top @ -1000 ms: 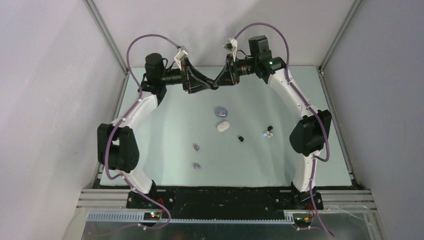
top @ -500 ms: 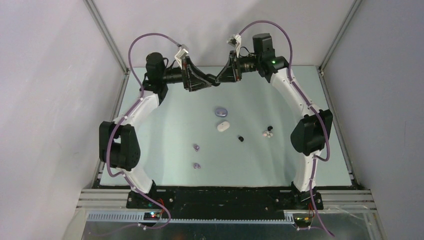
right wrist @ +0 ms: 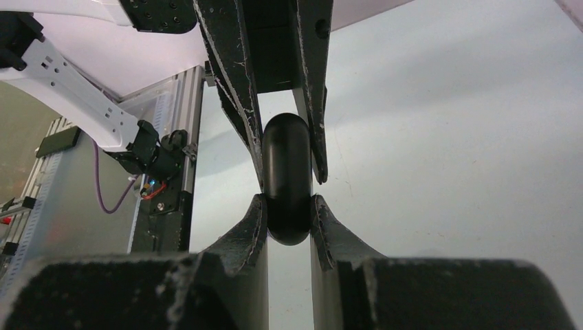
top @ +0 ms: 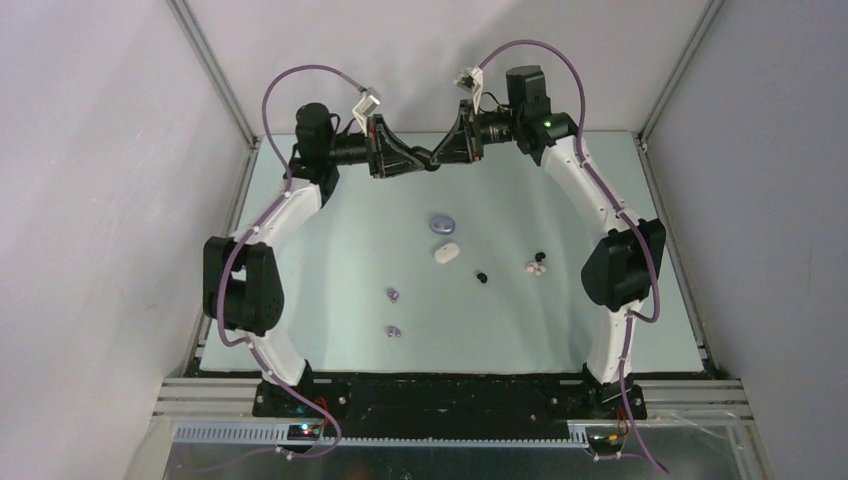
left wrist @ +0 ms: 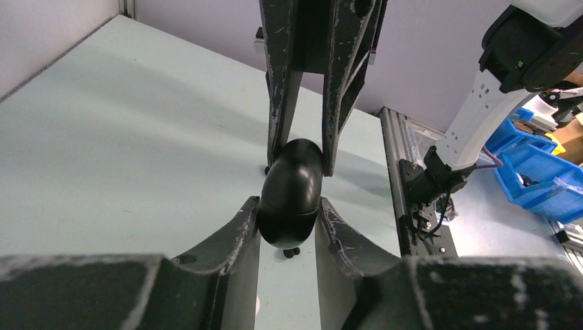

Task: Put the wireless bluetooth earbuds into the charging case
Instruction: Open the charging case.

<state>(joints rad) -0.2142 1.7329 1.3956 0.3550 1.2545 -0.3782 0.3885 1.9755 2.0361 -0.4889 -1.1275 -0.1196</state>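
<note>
The left gripper (left wrist: 289,206) is clamping narrow on one end of the black charging case (left wrist: 292,180), a finger pressing each side. The right gripper (right wrist: 287,201) is gripping the opposite end of the same case, so the two pairs of fingers are facing each other almost tip to tip. The case is being held in the air between them, above the table (top: 340,250) and close to the middle of its far edge. A seam is showing around the case and its halves are sitting together. The earbuds are all lying loose on the table, well apart from the held case. Two lavender earbuds (top: 393,294) are resting left of centre, one nearer the near edge than the other. A black earbud (top: 482,276) is lying near the centre, and the white-pink earbuds (top: 536,268) are sitting toward the right edge, with another small black bud just beside them on the far side. A lavender case (top: 441,222) and a white case (top: 446,252) are lying near the middle of the table, the lavender one closer to the far edge.
</note>
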